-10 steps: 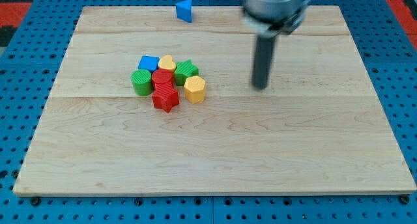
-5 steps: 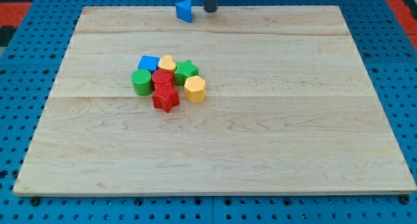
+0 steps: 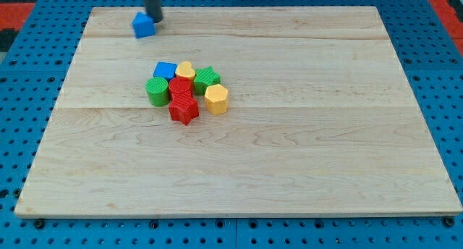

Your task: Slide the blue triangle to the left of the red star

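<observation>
The blue triangle (image 3: 144, 24) lies near the board's top edge, left of centre. My tip (image 3: 155, 21) is right against its right side, the rod rising out of the view's top. The red star (image 3: 184, 110) sits at the bottom of a cluster near the board's middle, well below and to the right of the triangle.
The cluster also holds a blue cube (image 3: 165, 70), a yellow block (image 3: 185, 70), a green block (image 3: 207, 78), a green cylinder (image 3: 157, 90), a red block (image 3: 180, 88) and a yellow hexagon (image 3: 216, 98). The wooden board (image 3: 325, 148) lies on a blue pegboard.
The rod moved from the board's middle right up to the top edge, then left, pushing the blue triangle leftward along the top. The cluster has not moved.
</observation>
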